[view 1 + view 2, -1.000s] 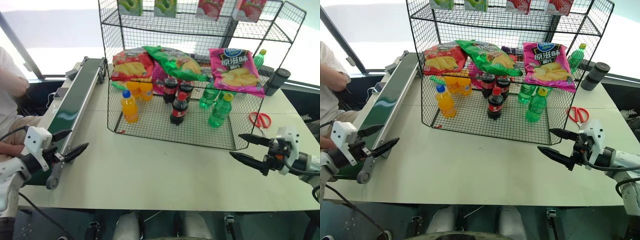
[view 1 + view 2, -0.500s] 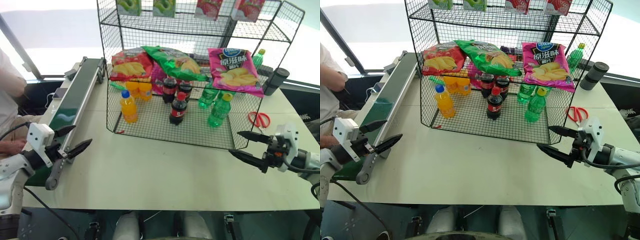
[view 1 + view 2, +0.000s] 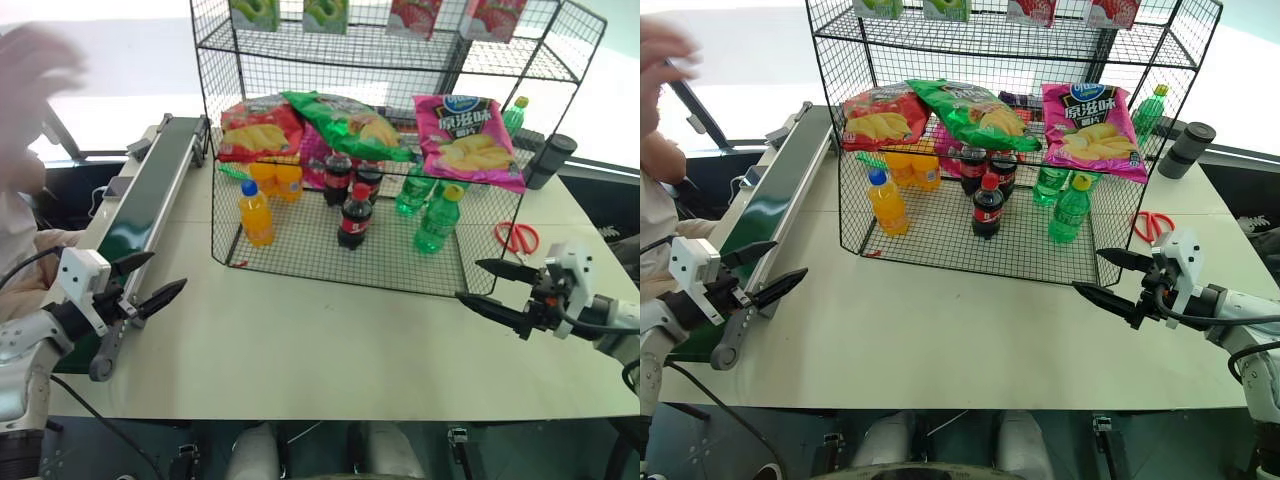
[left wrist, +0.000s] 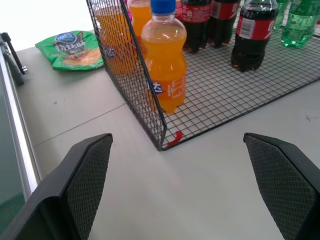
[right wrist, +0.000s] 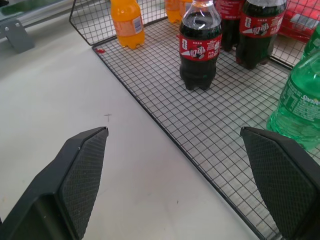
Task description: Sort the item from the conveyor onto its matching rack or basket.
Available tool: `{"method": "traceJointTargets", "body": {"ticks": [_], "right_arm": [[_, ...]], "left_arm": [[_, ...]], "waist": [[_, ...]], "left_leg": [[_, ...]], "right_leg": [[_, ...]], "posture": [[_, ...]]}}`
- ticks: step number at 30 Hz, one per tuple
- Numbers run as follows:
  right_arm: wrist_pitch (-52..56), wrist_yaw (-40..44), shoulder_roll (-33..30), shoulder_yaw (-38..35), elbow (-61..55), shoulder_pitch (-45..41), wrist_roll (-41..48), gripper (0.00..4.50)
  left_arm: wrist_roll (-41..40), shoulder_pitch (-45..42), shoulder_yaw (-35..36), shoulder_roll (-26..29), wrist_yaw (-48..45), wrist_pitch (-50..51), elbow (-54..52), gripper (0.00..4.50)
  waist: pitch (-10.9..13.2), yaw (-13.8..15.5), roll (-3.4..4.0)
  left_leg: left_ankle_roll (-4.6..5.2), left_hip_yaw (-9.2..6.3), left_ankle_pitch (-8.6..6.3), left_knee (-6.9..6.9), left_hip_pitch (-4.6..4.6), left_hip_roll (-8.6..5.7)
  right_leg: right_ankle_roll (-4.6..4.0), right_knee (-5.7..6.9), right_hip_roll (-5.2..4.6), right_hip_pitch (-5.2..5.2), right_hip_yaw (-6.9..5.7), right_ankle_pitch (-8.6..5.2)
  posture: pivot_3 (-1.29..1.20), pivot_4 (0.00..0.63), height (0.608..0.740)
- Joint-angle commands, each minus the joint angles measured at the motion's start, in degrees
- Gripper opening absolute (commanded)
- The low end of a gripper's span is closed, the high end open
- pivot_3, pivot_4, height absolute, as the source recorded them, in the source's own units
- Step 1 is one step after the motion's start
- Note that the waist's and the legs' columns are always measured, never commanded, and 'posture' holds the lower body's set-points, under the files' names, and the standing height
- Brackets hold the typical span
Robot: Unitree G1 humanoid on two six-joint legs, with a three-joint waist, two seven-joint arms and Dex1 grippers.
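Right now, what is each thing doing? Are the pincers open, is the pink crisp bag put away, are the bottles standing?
Left pincer: open, empty.
Right pincer: open, empty.
Pink crisp bag: lying on the rack's middle shelf.
Conveyor: no bag on the part in view.
Orange soda bottle: upright, capped.
Cola bottle: upright, capped.
Red scissors: flat on the table.

pink crisp bag [image 3: 468,139] lying on rack [image 3: 380,160] middle shelf, right of green bag [image 3: 352,122] and red bag [image 3: 262,127] | conveyor [image 3: 150,205] running along table's left edge | left gripper [image 3: 152,280] and right gripper [image 3: 490,285] hovering with fingers spread, holding nothing | blurred hand [image 3: 32,95] showing top left
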Motion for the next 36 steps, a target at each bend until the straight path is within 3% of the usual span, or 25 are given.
{"method": "traceJointTargets", "body": {"ticks": [1,25,28,36], "right_arm": [[-0.5,0.0,-0.3,-1.2,-1.1,-1.0,0.9,4.42],[-3.9,3.4,0.4,1.3,4.9,-1.8,-0.7,4.42],[-5.8,4.3,0.6,1.3,6.3,-1.4,-1.5,4.42],[-7.2,5.0,1.3,1.4,6.8,-1.0,-1.8,4.42]], "left_arm": [[-0.4,0.0,1.3,0.2,0.4,-1.0,-2.1,4.50],[-1.4,1.4,1.5,-0.9,1.7,0.3,-4.7,4.50],[-1.7,1.0,1.3,-0.9,1.7,0.7,-4.6,4.50],[-1.4,0.9,1.3,-1.0,2.0,0.4,-4.4,4.50]], "waist": [[0.0,-0.1,0.00],[0.0,-0.1,0.00],[0.0,0.1,-0.02],[0.0,-0.1,0.00]], "left_leg": [[0.00,-0.02,0.00,0.00,0.00,0.00],[0.01,-0.14,0.00,0.01,0.00,-0.01],[-0.04,0.40,0.02,0.06,0.08,0.15],[0.00,0.18,0.00,0.03,0.04,0.15]], "right_leg": [[0.03,0.00,0.01,0.00,-0.02,0.01],[0.07,-0.01,0.03,0.09,-0.14,0.04],[-0.09,0.01,0.09,-0.39,0.09,-0.02],[-0.03,-0.01,0.12,-0.03,0.01,0.08]], "posture": [[0.00,0.150,0.727],[0.00,0.150,0.727],[0.00,0.150,0.726],[0.00,0.150,0.726]]}}
